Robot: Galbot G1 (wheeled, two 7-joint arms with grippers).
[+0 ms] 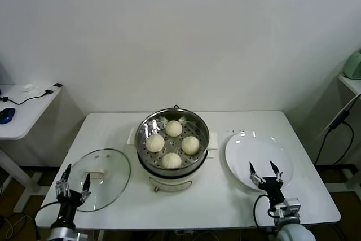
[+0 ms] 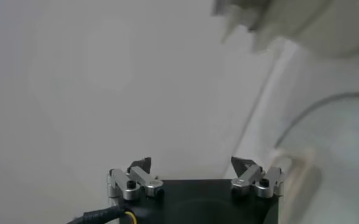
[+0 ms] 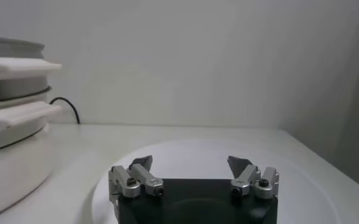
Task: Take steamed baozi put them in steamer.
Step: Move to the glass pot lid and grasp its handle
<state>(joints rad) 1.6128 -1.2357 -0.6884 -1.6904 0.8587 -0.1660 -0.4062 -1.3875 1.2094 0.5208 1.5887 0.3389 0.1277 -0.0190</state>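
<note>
This looks like a lab or test room dressed up with kitchenware, not a real kitchen. The white table [image 1: 113, 131] stands bare against a plain white wall [image 1: 180, 26], with no counter, sink or cupboards around it. On the table sits the steamer [image 1: 172, 142] on its electric base, a glass lid [image 1: 104, 176] to its left and a white plate [image 1: 258, 159] to its right. Well left of the table there's a second white desk [image 1: 22, 114] with a cable [image 1: 34, 97] and a blue mouse-like gadget [image 1: 7, 115]. To the right of the table, more black cables [image 1: 333, 131] hang beside a shelf.
</note>
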